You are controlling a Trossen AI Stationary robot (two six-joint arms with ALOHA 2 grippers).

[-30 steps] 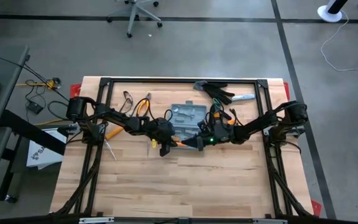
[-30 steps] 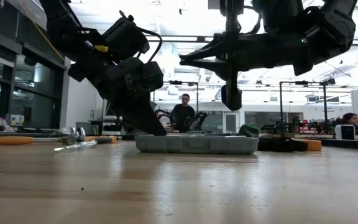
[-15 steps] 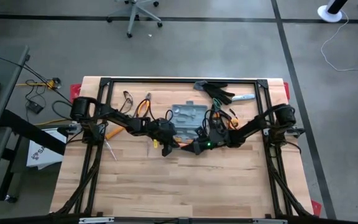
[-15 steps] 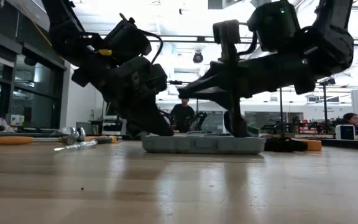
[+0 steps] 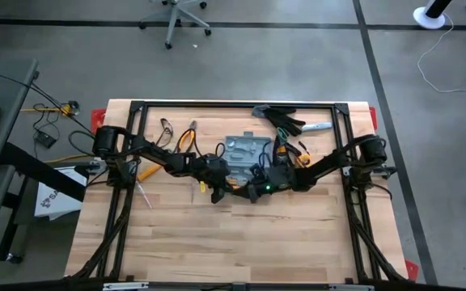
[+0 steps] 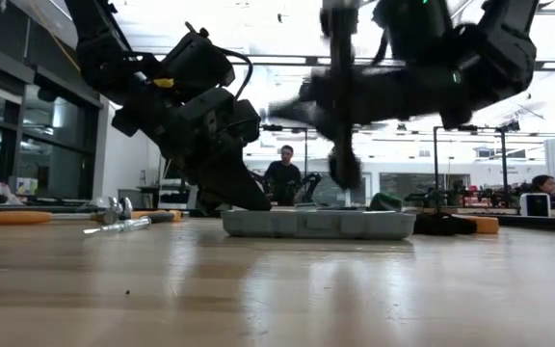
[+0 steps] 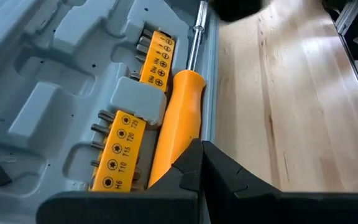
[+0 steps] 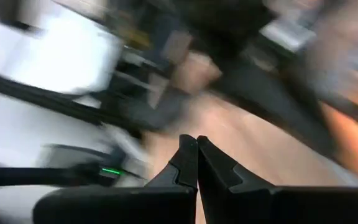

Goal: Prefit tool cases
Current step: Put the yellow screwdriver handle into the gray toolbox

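Wooden table (image 5: 217, 242) held the tool case (image 5: 245, 150) mid-back; left gripper (image 7: 201, 163) closed over its orange screwdriver (image 7: 178, 118); right gripper (image 8: 197, 158) closed, lowered since earlier; seating likely unfinished.

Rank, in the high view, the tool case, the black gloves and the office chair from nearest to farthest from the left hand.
From the left hand, shut at the case's left end:
1. Tool case, right beside it at table centre.
2. Black gloves, farther off at the table's back edge, toward the right arm's side.
3. Office chair, off the table, on the floor beyond its back edge.
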